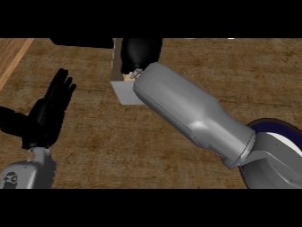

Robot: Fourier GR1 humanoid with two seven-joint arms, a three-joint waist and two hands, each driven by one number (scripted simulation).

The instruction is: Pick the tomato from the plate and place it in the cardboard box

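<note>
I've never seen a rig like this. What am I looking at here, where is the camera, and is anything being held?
There is only one picture, taken from the robot's head and looking steeply down at a wooden counter. The grey limbs coming in from below are its arms, each ending in a black hand. The left hand rests open at the left, fingers up, holding nothing. The right hand is over a cardboard box near the top middle. A plate with a dark blue rim lies at the lower right, largely hidden by the right forearm. No tomato shows, so I cannot tell whether the right hand holds it.
</note>
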